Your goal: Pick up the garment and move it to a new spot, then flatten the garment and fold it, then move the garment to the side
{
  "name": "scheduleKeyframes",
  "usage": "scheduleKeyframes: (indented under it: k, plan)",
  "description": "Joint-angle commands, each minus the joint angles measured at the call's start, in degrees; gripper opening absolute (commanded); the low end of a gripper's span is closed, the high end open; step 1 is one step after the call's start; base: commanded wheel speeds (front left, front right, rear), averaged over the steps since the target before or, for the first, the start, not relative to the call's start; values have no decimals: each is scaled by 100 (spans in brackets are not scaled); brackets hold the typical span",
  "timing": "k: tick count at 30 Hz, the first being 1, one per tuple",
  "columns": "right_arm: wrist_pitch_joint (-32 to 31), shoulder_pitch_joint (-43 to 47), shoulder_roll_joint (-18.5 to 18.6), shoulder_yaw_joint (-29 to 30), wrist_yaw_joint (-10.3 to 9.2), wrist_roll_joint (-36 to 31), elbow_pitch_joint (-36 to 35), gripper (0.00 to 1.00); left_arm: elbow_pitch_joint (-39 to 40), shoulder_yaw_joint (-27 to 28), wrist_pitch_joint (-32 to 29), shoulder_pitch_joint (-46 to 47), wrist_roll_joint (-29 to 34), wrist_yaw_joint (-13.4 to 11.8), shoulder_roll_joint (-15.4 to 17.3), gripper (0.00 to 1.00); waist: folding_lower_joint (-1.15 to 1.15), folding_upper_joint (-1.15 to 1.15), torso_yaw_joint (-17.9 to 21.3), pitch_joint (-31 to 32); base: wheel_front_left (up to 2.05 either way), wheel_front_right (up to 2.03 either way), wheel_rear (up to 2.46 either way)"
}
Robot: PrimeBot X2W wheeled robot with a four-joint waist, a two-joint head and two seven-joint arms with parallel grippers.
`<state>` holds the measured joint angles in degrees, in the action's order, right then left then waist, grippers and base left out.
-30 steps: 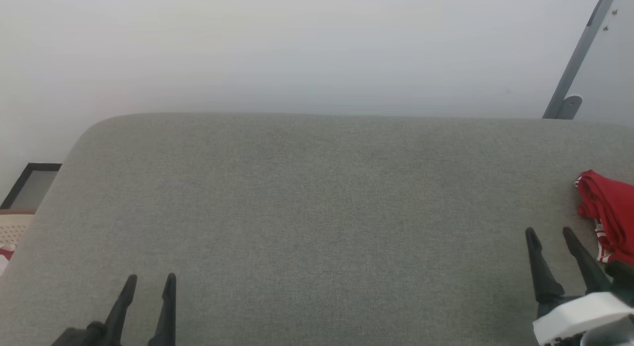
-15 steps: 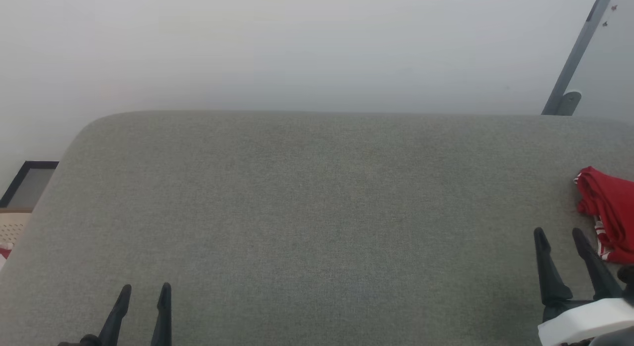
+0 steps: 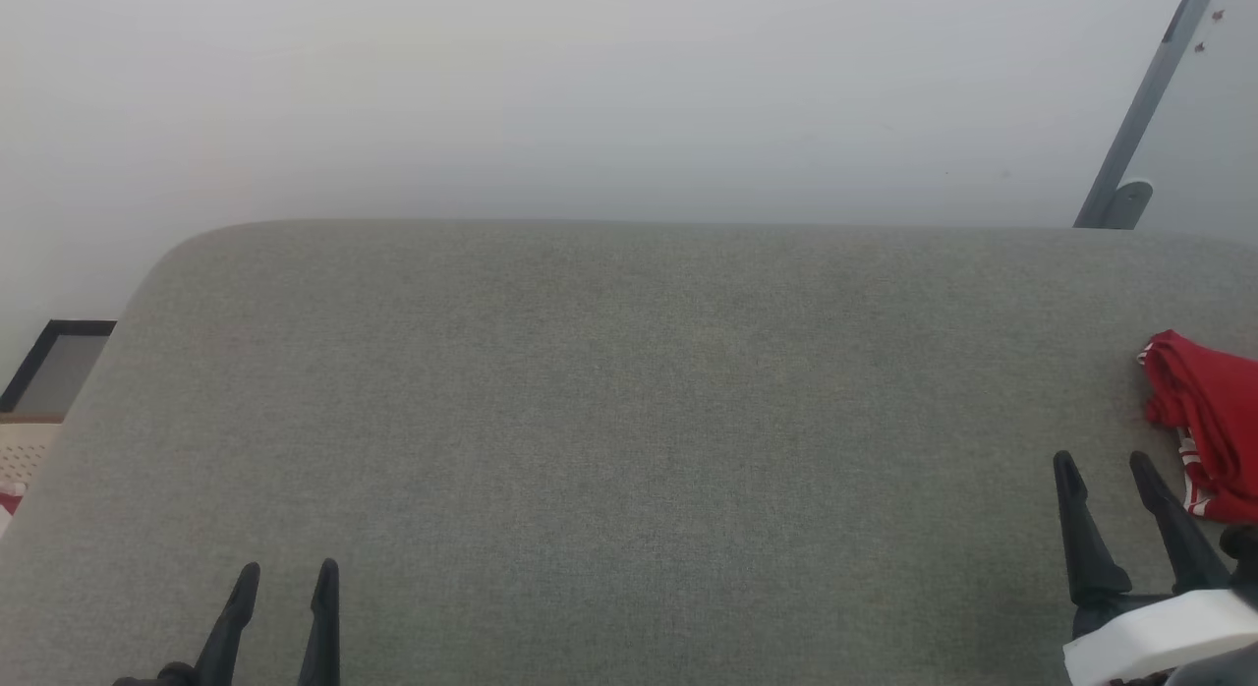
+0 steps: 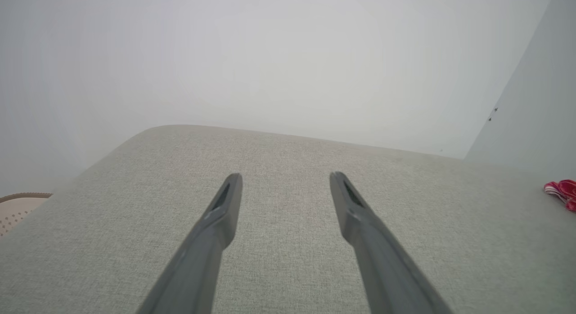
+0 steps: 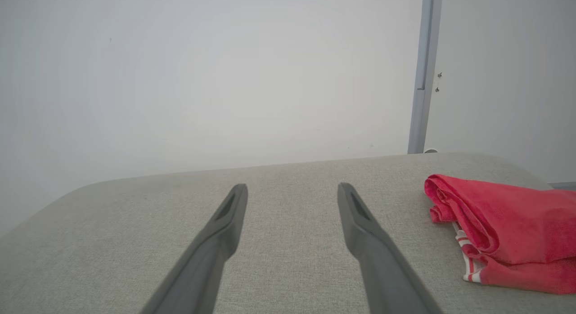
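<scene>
1. The left gripper [image 3: 290, 566], at 7 o'clock in the head view, is open and empty over the grey upholstered surface [image 3: 629, 401], placed as it was half a second ago.
2. The right gripper [image 3: 1101, 458], at 4 o'clock, is also open and has shifted slightly toward 9 o'clock.
3. The garment [image 3: 1204, 411] lies folded at 3 o'clock, just beside the right gripper, unmoved.

Looks along the right gripper [image 5: 291, 187], dark fingers [image 5: 213, 246] spread wide with nothing between. Finds the garment [image 5: 504, 219] folded on the grey fabric surface [image 5: 288, 269], right of the fingers and apart from them, striped trim low. Meets pale wall [image 5: 180, 80] behind, grey post [image 5: 423, 80] upright.
</scene>
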<state>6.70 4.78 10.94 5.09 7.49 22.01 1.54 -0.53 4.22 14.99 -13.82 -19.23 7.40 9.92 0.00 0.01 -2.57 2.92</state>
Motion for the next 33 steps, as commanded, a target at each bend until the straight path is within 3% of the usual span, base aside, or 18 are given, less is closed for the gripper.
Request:
scheduleKeyframes:
  k: [1, 4, 5, 10, 33]
  plan:
    - [5, 63, -20, 1, -1, -8, -38, 100, 11, 33, 24, 35, 63, 11, -19, 100, 0, -1, -1, 4, 0, 0, 0]
    - [4, 82, -23, 7, -1, 5, -40, 100, 31, 54, 24, 16, 82, 11, -50, 100, 0, -1, -7, 18, 0, 0, 0]
    - [0, 24, -14, 10, 0, 15, 22, 0, -4, 24, -3, -2, 6, 0, -45, 0, 0, -1, -6, 17, 0, 0, 0]
    - [-37, 127, -117, -2, 0, 113, 287, 0, -254, -29, -51, -2, -103, 0, -172, 0, 0, -1, -3, 15, 0, 0, 0]
    - [-399, -234, -306, 41, 0, 2054, 545, 0, -572, -3, -602, 583, -2169, 2, -279, 0, 0, -1, 43, -42, 0, 0, 0]
